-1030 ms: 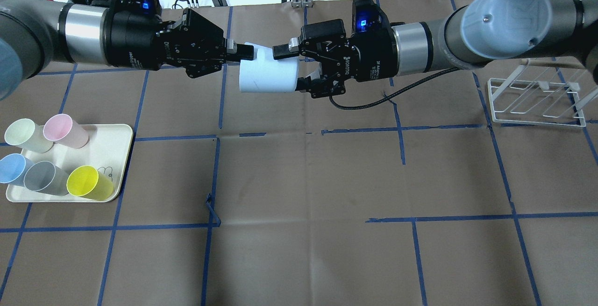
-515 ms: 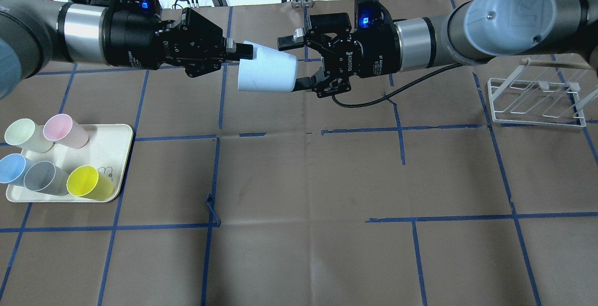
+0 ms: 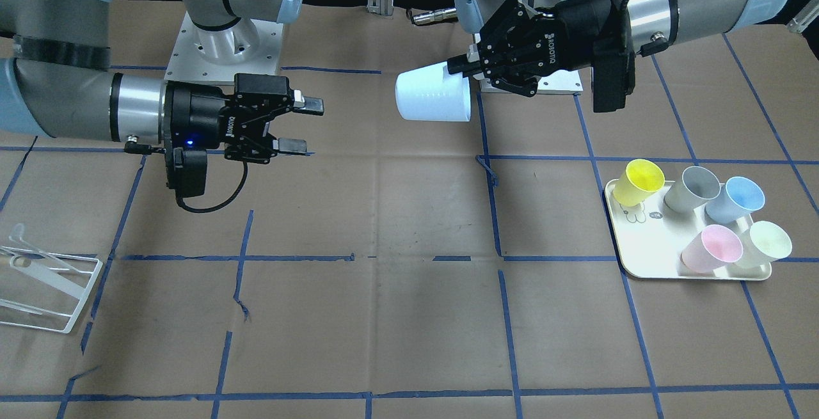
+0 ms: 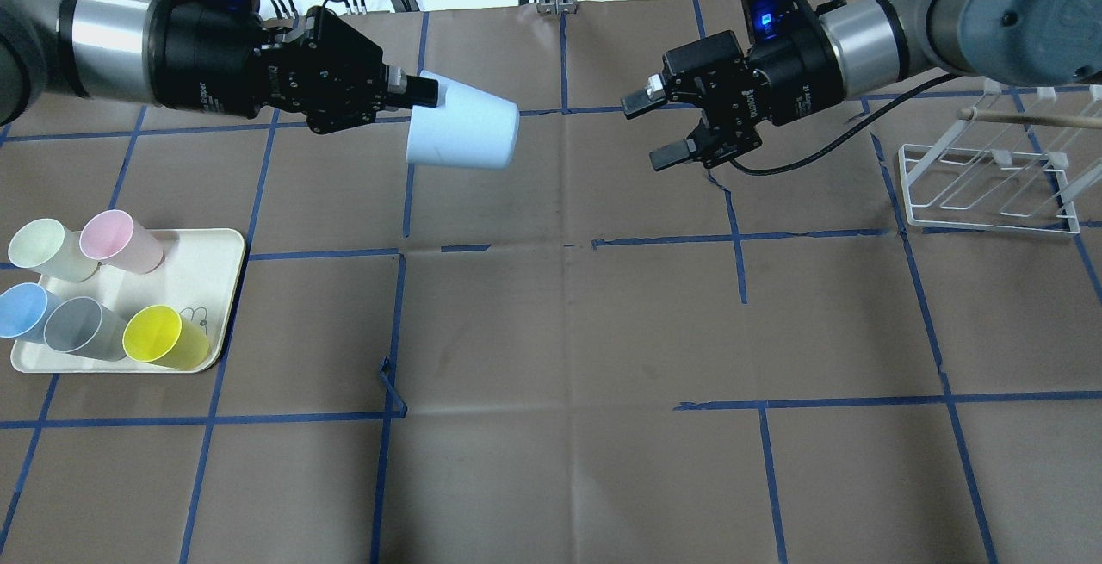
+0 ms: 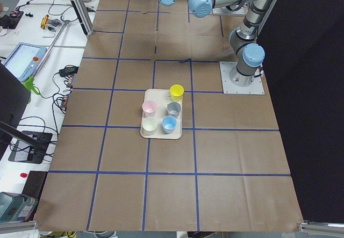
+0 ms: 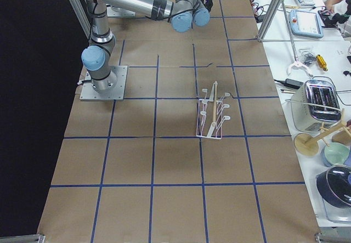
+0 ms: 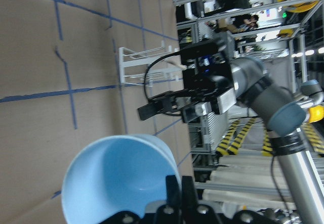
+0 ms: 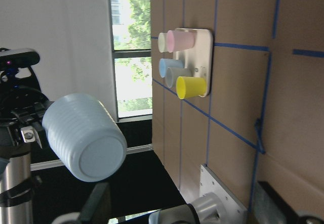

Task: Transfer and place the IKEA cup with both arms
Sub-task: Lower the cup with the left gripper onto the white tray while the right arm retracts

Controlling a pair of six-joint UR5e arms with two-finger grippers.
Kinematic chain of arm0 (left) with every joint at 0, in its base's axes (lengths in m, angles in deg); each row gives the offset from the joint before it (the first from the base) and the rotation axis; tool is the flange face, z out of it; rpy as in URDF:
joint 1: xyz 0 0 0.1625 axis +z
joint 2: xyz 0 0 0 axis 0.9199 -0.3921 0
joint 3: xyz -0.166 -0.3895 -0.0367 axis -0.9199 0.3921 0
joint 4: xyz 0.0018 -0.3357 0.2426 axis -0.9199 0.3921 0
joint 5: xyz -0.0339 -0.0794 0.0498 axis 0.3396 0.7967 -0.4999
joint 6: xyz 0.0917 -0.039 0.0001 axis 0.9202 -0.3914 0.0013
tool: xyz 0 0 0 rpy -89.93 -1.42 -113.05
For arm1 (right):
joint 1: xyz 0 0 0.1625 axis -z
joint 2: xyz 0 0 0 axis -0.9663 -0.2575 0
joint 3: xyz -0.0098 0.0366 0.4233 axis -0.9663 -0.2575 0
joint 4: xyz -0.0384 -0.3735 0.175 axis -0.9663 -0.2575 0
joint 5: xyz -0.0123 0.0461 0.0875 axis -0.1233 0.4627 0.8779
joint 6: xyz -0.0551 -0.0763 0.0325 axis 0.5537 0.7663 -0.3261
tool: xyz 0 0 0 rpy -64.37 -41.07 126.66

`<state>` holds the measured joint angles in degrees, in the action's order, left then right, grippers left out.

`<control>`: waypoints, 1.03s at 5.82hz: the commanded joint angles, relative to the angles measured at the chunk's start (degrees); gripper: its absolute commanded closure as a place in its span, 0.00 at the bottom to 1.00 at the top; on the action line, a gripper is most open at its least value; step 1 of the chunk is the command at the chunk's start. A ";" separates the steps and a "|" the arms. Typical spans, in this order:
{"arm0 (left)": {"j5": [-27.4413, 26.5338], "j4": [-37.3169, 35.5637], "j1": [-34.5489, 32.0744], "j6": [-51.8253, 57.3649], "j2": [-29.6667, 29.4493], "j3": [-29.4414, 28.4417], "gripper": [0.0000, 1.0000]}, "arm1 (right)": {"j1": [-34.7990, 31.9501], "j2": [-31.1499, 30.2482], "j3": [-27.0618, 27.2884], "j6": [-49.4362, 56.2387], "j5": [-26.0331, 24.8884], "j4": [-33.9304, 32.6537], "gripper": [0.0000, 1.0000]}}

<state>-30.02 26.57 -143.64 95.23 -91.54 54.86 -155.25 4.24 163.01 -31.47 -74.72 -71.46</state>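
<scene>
In the left gripper [image 4: 426,92]: IKEA cup [image 4: 465,135], pinched by its rim, lying sideways above the counter [image 4: 560,331]. Opposite, right gripper [image 4: 650,129]: spread wide, empty, well apart. Step, apparently: hand-over done; next, the left gripper must take the cup to the tray.

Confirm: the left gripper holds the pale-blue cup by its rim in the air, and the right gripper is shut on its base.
Wrong on the right gripper: it is open and empty, apart from the pale-blue cup, as the overhead view shows. The left gripper does hold the cup by its rim in the air.
</scene>
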 commanded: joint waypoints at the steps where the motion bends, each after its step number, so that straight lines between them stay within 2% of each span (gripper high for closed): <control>1: -23.37 -12.38 0.17 -3.27 -1.03 1.11 0.99 | 0.28 -1.79 -2.88 -18.60 -15.30 -15.05 0.00; 2: -32.21 -17.68 0.17 -9.39 -1.20 1.90 0.99 | 0.10 -1.97 -5.17 -20.33 -21.75 -15.28 0.00; 3: -44.57 -23.38 0.34 -13.54 -2.95 2.43 1.00 | -2.68 -2.32 -8.23 -24.35 -33.12 -17.46 0.00; 4: -49.04 -27.53 0.35 -16.19 -5.66 2.18 1.00 | -6.54 -2.15 -11.48 -27.96 -47.16 -19.14 0.00; 5: -58.40 -30.27 0.35 -16.48 -7.86 2.35 1.00 | -8.84 -1.97 -12.74 -30.78 -55.22 -19.42 0.00; 6: -63.36 -32.38 0.61 -16.13 -9.45 2.52 1.00 | -9.21 -1.62 -12.66 -33.42 -59.82 -19.24 0.00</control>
<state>-87.62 -3.50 -143.19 79.14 -99.29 57.23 -163.47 2.34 150.80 -62.24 -128.74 -90.64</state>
